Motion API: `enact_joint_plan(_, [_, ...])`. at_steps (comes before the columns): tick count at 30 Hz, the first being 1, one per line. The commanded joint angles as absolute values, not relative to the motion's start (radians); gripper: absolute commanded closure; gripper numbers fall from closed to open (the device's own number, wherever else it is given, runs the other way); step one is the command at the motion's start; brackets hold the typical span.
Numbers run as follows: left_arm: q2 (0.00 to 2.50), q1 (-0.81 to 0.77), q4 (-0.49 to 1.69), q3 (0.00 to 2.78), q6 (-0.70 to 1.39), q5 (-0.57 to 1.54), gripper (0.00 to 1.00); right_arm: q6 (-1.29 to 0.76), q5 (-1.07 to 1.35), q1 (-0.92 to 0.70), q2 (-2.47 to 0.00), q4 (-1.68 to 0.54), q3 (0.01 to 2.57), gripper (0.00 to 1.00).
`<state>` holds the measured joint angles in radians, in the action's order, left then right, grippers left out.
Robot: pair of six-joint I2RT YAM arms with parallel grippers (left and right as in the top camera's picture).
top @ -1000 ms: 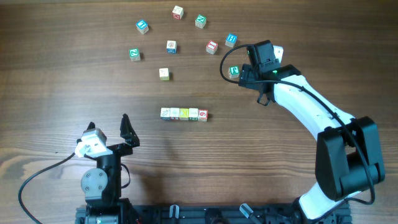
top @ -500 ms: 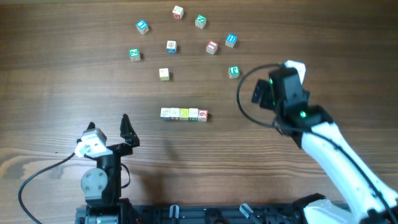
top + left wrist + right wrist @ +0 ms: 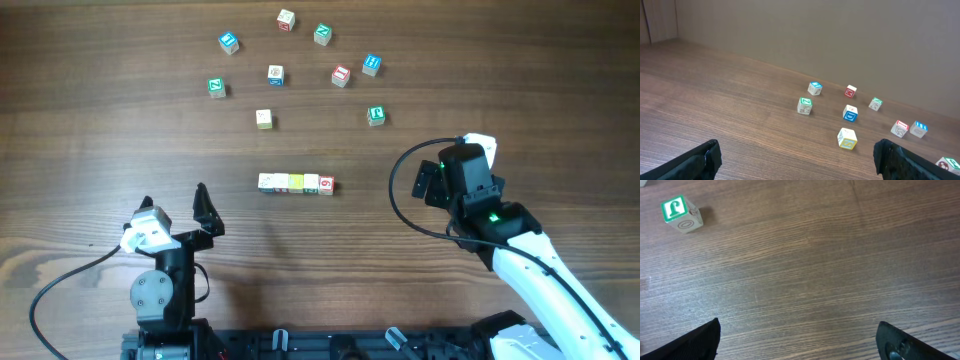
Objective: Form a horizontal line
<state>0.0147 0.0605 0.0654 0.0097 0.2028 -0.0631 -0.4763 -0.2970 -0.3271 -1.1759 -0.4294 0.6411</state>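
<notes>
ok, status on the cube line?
Left gripper open, empty. Right gripper open, empty. Horizontal line formed, cubes touching, neither gripper on it. Loose cubes scattered apart, nothing blocking.

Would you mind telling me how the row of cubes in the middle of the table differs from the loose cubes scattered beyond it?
The row has five cubes touching in a straight line; the nine loose cubes lie apart, turned at odd angles. The row shows whitish, yellow and red tops; the loose cubes mostly teal, blue or green. Both are small printed blocks.
</notes>
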Motion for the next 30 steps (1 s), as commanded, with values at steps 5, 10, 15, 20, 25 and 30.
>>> enact_joint_plan(5, [0.007,0.057,0.065,0.006,0.187,-0.076,0.00,-0.471,-0.314,-0.326,-1.048,-0.384,0.552,0.00])
enact_joint_plan(10, [0.007,0.057,0.065,0.006,0.187,-0.076,0.00,-0.471,-0.314,-0.326,-0.889,-0.289,0.391,0.00])
enact_joint_plan(15, [0.007,0.057,0.065,0.006,0.187,-0.077,0.00,-0.471,-0.314,-0.326,-0.568,-0.297,0.248,0.00])
enact_joint_plan(20, [0.007,0.057,0.065,0.006,0.187,-0.077,0.00,-0.471,-0.314,-0.266,-0.335,-0.290,0.204,0.00])
enact_joint_plan(25, [0.007,0.057,0.065,0.006,0.187,-0.076,0.00,-0.471,-0.314,-0.242,-0.228,-0.206,0.204,0.01])
enact_joint_plan(30, [0.007,0.057,0.065,0.006,0.187,-0.076,0.00,-0.472,-0.314,-0.242,-0.175,-0.079,0.200,0.00])
